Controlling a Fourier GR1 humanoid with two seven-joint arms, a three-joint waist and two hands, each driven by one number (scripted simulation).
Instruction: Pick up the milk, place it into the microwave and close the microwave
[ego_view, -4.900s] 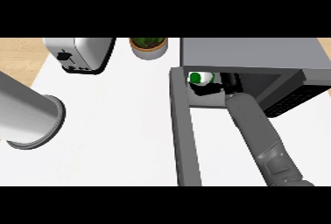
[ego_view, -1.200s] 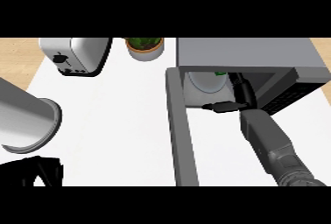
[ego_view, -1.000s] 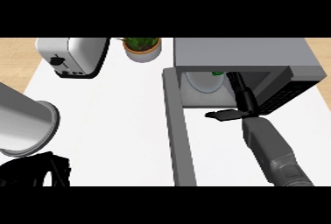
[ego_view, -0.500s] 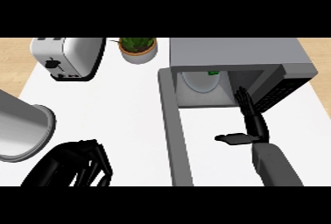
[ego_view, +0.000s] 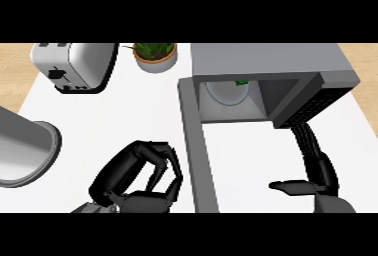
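- Standing open on the counter (ego_view: 111, 125), the microwave (ego_view: 266, 65) holds the milk (ego_view: 241, 83), only its green top peeking out above the white turntable plate (ego_view: 227, 93).
- Its door (ego_view: 198, 150) juts toward the viewer, between the two hands.
- Right hand (ego_view: 314, 172): fingers straight, pressed together, thumb out sideways, holding nothing.
- Left hand (ego_view: 140, 175): fingers curled, empty, just beside the door.
- Toaster (ego_view: 74, 65), potted plant (ego_view: 155, 55) and a grey pot (ego_view: 22, 150) stand well apart to the left.

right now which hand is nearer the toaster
Left. The left hand is on the counter below and right of the toaster, left of the open microwave door. The right hand is beyond that door, farther away.
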